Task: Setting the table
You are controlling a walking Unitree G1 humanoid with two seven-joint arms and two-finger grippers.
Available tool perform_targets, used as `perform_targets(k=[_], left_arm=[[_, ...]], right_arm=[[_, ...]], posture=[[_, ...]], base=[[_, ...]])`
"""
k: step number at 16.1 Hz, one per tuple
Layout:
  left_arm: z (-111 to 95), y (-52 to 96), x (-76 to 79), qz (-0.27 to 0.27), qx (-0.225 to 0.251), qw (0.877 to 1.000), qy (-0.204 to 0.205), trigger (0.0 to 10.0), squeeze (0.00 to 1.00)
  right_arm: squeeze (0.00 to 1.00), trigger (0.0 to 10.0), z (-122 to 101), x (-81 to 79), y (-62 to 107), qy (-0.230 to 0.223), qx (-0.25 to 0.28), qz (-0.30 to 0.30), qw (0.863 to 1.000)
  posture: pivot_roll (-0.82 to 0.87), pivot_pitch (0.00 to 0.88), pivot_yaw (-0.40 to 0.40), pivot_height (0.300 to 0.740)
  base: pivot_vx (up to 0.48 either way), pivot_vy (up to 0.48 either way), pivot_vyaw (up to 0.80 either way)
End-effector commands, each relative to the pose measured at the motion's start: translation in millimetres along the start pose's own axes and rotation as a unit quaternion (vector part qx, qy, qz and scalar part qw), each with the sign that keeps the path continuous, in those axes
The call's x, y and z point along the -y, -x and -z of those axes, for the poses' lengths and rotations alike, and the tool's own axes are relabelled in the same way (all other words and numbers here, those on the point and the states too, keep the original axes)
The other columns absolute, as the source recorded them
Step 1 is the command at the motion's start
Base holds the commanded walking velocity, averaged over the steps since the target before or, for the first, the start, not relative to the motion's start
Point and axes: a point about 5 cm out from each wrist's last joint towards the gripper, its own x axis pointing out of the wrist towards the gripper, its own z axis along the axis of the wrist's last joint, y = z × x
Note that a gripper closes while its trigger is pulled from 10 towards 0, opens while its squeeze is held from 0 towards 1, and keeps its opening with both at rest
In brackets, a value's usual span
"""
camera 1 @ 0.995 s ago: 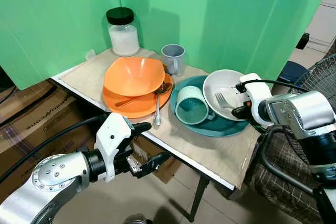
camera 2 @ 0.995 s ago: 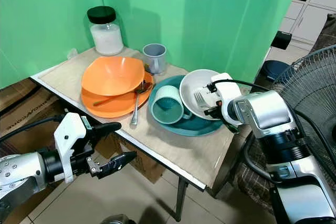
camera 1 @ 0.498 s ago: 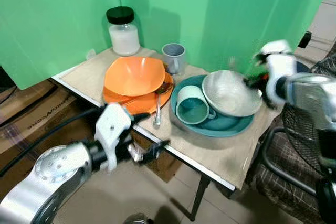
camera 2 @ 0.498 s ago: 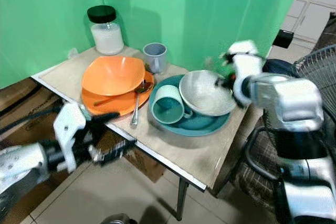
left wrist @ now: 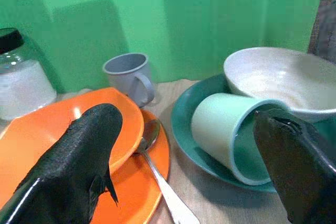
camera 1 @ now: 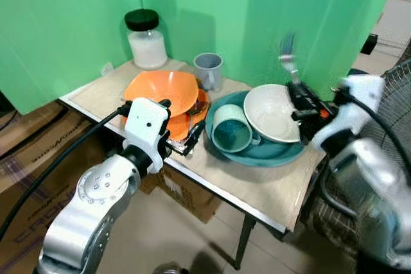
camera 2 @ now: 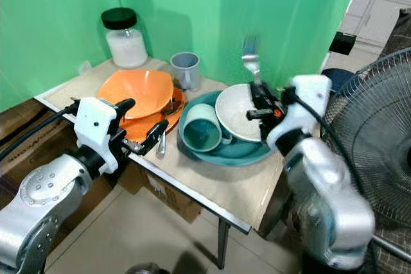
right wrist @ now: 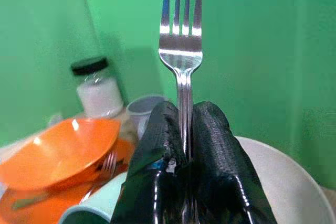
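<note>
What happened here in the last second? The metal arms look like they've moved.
The right pincer has lifted the fork out of the white bowl and holds it upright above it. The left pincer, open, rose from below the table edge to the orange plate. The dishes stayed put.

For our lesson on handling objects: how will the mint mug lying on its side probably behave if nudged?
The mint mug lies on its side on the teal plate, so it would probably roll. Its handle may check that. It looks ceramic, so likely stiff and breakable.

Bright, even light; soft shadows on the green backdrop [camera 1: 192,4]. The fork [camera 1: 287,56] and right arm [camera 2: 327,184] blur with motion. Close fingers [left wrist: 73,166] look soft.
</note>
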Motion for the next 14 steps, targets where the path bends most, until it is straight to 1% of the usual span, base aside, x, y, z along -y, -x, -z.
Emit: perform_targets(k=[1,2,3,4,5,6,7,10,11,12,13,14], left_arm=[[1.6,-0.5,-2.5,-0.011,-0.002,1.000,-0.005,10.0,0.00],[0.9,-0.4,-3.6,-0.021,0.003,1.000,-0.009,10.0,0.00],[-1.9,-0.6,-5.7,-0.048,0.017,0.999,-0.016,10.0,0.00],[-1.0,0.5,-8.3,-0.068,0.015,0.997,-0.022,10.0,0.00],[0.0,1.2,-8.9,-0.074,0.012,0.997,-0.025,10.0,0.00],[1.7,2.9,-10.9,-0.084,0.008,0.996,-0.027,10.0,0.00],[3.1,6.7,-15.9,-0.108,0.009,0.994,-0.030,10.0,0.00],[5.2,6.8,-21.0,-0.132,0.003,0.990,-0.039,10.0,0.00],[5.5,6.4,-22.3,-0.145,0.006,0.989,-0.035,10.0,0.00],[4.8,5.6,-22.5,-0.154,0.011,0.988,-0.022,10.0,0.00],[3.7,4.9,-22.4,-0.160,0.019,0.987,-0.013,10.0,0.00],[3.0,4.6,-23.6,-0.176,0.026,0.984,-0.014,10.0,0.00]], right_arm=[[0.00,10.0,-6.0,0.3,1.1,0.007,0.024,0.010,1.000],[0.00,10.0,-6.1,-0.5,1.8,0.005,0.032,0.014,0.999],[0.00,10.0,-6.1,-0.9,2.3,0.018,0.044,0.023,0.999],[0.00,10.0,-6.1,0.8,1.9,0.033,0.051,0.035,0.998],[0.00,10.0,-5.6,1.4,1.9,0.036,0.057,0.040,0.997],[0.00,10.0,-4.8,2.8,1.6,0.041,0.059,0.047,0.996],[0.00,10.0,-0.8,5.7,0.7,0.050,0.052,0.056,0.996],[0.00,10.0,1.8,5.9,-0.9,0.056,0.047,0.062,0.995],[0.00,10.0,1.6,5.5,-2.6,0.052,0.056,0.077,0.994],[0.00,10.0,1.0,6.5,-4.0,0.065,0.067,0.096,0.991],[0.00,10.0,2.7,7.1,-5.3,0.080,0.066,0.105,0.989],[0.00,10.0,2.4,7.6,-5.9,0.088,0.078,0.125,0.985]], posture=[[0.05,0.000,0.065,0.740],[0.06,0.000,0.057,0.740],[0.06,0.000,0.043,0.740],[0.07,0.000,0.036,0.740],[0.07,0.000,0.034,0.740],[0.07,0.000,0.030,0.740],[0.07,0.000,0.023,0.740],[0.07,0.000,0.019,0.740],[0.07,0.000,0.018,0.740],[0.07,0.000,0.014,0.740],[0.07,0.000,0.014,0.740],[0.07,0.000,0.017,0.740]], base=[[0.000,0.000,-0.79],[0.000,0.000,-0.79],[0.000,0.000,-0.79],[0.000,0.000,-0.79],[0.000,0.000,-0.79],[0.000,0.000,-0.79],[0.000,0.000,-0.80],[0.000,0.000,-0.80],[0.000,0.000,-0.80],[0.000,0.000,-0.80],[0.000,0.000,-0.80],[0.000,0.000,-0.80]])
